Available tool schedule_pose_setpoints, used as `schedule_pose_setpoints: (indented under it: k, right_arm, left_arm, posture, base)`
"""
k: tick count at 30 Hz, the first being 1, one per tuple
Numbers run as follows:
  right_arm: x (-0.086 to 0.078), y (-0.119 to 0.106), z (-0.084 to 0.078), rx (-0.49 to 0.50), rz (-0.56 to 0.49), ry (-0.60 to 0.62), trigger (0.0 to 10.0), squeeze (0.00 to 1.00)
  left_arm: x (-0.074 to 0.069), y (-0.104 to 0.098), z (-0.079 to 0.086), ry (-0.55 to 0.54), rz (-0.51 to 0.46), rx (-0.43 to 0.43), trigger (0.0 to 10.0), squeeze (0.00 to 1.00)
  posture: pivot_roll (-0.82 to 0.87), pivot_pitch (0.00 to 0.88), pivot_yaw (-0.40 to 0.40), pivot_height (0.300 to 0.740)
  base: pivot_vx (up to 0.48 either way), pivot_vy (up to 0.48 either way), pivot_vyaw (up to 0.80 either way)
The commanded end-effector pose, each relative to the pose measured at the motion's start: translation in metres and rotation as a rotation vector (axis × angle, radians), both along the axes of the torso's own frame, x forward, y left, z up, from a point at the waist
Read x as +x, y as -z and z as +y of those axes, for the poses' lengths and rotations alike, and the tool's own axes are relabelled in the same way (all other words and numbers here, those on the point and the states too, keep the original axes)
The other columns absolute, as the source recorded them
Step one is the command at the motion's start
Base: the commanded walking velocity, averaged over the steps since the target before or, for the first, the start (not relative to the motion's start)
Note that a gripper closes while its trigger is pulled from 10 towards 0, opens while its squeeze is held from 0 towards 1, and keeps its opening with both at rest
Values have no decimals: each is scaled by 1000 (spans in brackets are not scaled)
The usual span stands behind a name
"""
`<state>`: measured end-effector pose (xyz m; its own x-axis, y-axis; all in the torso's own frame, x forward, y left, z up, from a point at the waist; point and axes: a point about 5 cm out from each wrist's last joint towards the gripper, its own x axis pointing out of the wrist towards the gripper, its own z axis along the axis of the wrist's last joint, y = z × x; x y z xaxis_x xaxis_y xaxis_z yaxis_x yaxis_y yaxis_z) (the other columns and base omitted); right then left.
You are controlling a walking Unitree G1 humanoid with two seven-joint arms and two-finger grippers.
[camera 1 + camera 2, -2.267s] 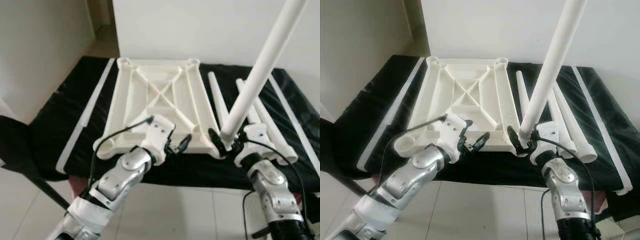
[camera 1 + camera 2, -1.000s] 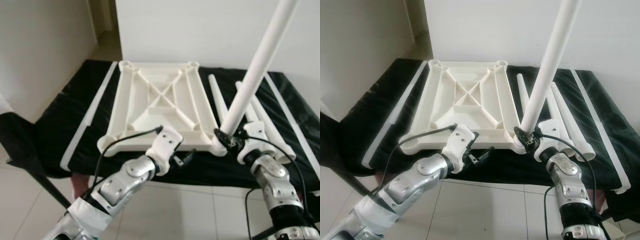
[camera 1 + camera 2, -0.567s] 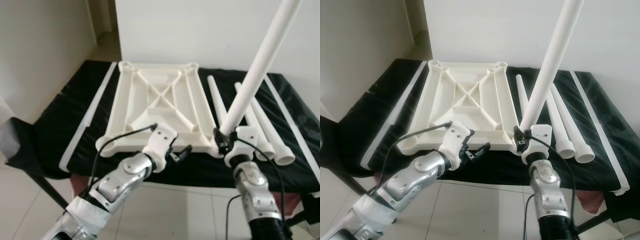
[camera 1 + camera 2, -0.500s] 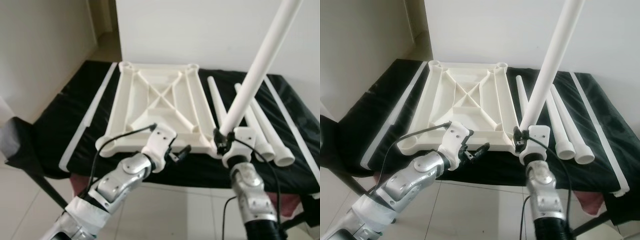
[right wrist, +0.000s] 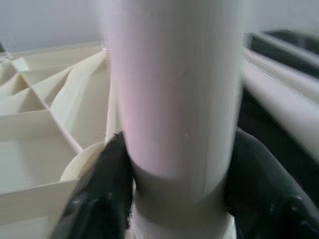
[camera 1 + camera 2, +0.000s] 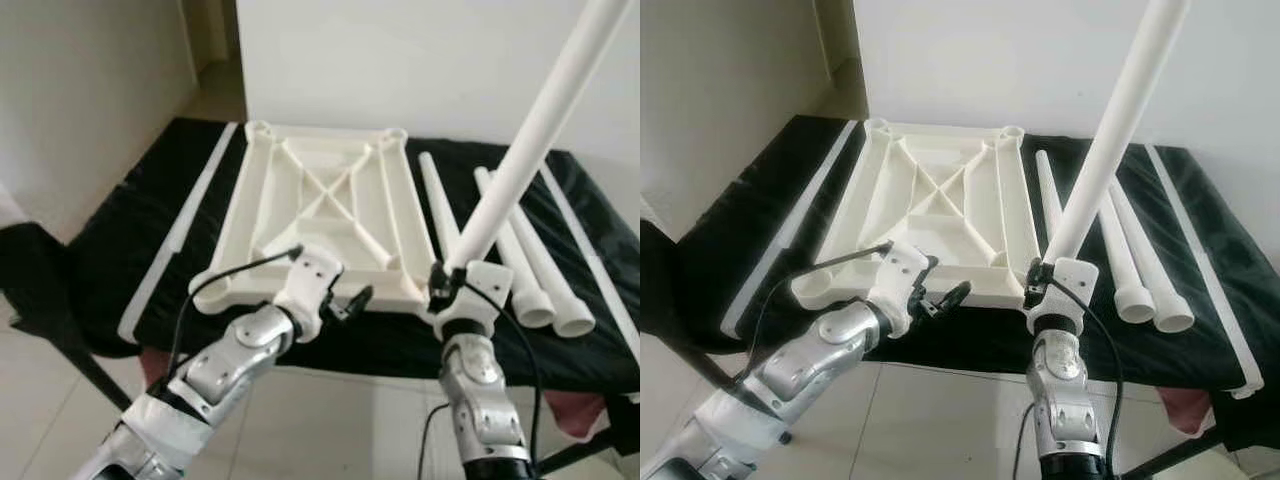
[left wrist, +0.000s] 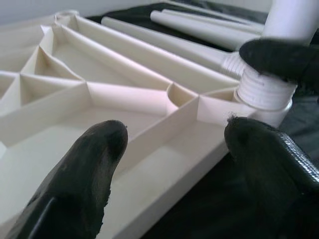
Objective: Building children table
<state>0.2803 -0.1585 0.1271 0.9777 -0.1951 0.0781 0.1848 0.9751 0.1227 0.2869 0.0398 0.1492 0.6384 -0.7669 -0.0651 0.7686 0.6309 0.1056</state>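
A cream tabletop [image 6: 320, 215] lies upside down on a black cloth, ribs facing up. A long white leg [image 6: 530, 140] rises tilted from its near right corner socket [image 7: 261, 94]. My right gripper [image 6: 440, 283] is shut on the base of that leg [image 5: 174, 99], one black finger on each side. My left gripper [image 6: 345, 302] is open at the tabletop's near edge, left of the socket, and the fingers [image 7: 84, 169] hold nothing. Three more white legs [image 6: 520, 260] lie side by side on the cloth right of the tabletop.
The black cloth [image 6: 120, 250] covers a low platform with white strips along its left [image 6: 175, 235] and right [image 6: 590, 260] sides. A white wall stands close behind. Tiled floor [image 6: 340, 420] lies in front of the platform, and a dark object [image 6: 35, 290] sits at far left.
The camera has shifted slightly. My right wrist has swung under the leg's base while gripping it. The left gripper has barely moved at the tabletop's near edge.
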Motion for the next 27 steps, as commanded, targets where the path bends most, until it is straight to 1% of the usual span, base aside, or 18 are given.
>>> schedule_pose_setpoints:
  k: [1, 5, 7, 9, 11, 12, 14, 15, 16, 17, 18, 20, 21, 22, 23, 24, 25, 27]
  right_arm:
    - [-3, 3, 2, 0, 2, -27, 10000, 1000]
    - [-3, -1, -6, -24, -25, -58, 10000, 1000]
    - [-3, -1, -6, -24, -25, -58, 10000, 1000]
    - [-3, -7, -14, -59, -56, -115, 10000, 1000]
    - [-3, -7, -14, -59, -56, -115, 10000, 1000]
    - [-2, -8, -20, -67, -63, -153, 10000, 1000]
    - [-2, -8, -20, -67, -63, -153, 10000, 1000]
    - [-1, -9, -25, -99, -59, -194, 10000, 1000]
    - [-1, -9, -25, -99, -59, -194, 10000, 1000]
    - [1, -9, -29, -133, -55, -283, 10000, 0]
    - [1, -9, -29, -133, -55, -283, 10000, 0]
    - [2, -9, -32, -193, -49, -420, 10000, 0]
    - [2, -9, -33, -205, -50, -453, 10000, 0]
    - [2, -9, -33, -205, -50, -453, 10000, 0]
    - [6, -7, -37, -233, -30, -502, 10000, 0]
    - [12, -6, -42, -280, -8, -519, 10000, 0]
    - [12, -6, -42, -280, -8, -519, 10000, 0]
    - [17, -6, -46, -279, 6, -575, 10000, 0]
  left_arm:
    - [-13, 1, -9, 341, 24, 24, 10000, 0]
    - [-12, -1, -11, 361, 7, 26, 10000, 0]
    - [-12, -1, -11, 361, 7, 26, 10000, 0]
    - [-10, -1, -12, 371, -16, 33, 10000, 0]
    - [-10, -1, -12, 371, -16, 33, 10000, 0]
    - [-9, -2, -14, 372, -11, 27, 10000, 0]
    - [-9, -2, -14, 372, -11, 27, 10000, 0]
    - [-8, -2, -16, 371, -7, 22, 10000, 0]
    - [-8, -2, -16, 371, -7, 22, 10000, 0]
    - [-9, -3, -18, 384, -11, 25, 10000, 0]
    - [-9, -3, -18, 384, -11, 25, 10000, 0]
    - [-11, -2, -20, 397, -29, 37, 10000, 0]
    - [-11, -2, -20, 399, -31, 41, 10000, 0]
    - [-11, -2, -20, 399, -31, 41, 10000, 0]
    - [-13, -1, -18, 412, -9, 31, 10000, 0]
    - [-15, 0, -17, 427, 5, 30, 10000, 0]
    - [-15, 0, -17, 427, 5, 30, 10000, 0]
    - [-17, 2, -17, 452, 22, 30, 10000, 0]
  posture:
    - [-15, 0, -4, 740]
    - [-30, 0, 5, 740]
    - [-30, 0, 5, 740]
    - [-40, 0, 8, 740]
    - [-40, 0, 8, 740]
    - [-47, 0, 10, 740]
    - [-47, 0, 10, 740]
    - [-49, 0, 14, 740]
    - [-49, 0, 14, 740]
    - [-40, 0, 12, 740]
    - [-40, 0, 12, 740]
    - [-33, 0, 9, 740]
    - [-33, 0, 9, 740]
    - [-33, 0, 9, 740]
    - [-31, 0, 8, 740]
    - [-29, 0, 7, 740]
    - [-29, 0, 7, 740]
    - [-25, 0, 8, 740]
  base:
    - [0, 0, 0]
    - [0, 0, 0]
    - [0, 0, 0]
    - [0, 0, 0]
    - [0, 0, 0]
    - [0, 0, 0]
    - [0, 0, 0]
    - [0, 0, 0]
    - [0, 0, 0]
    - [0, 0, 0]
    - [0, 0, 0]
    - [0, 0, 0]
    - [0, 0, 0]
    - [0, 0, 0]
    - [0, 0, 0]
    - [0, 0, 0]
    - [0, 0, 0]
    - [0, 0, 0]
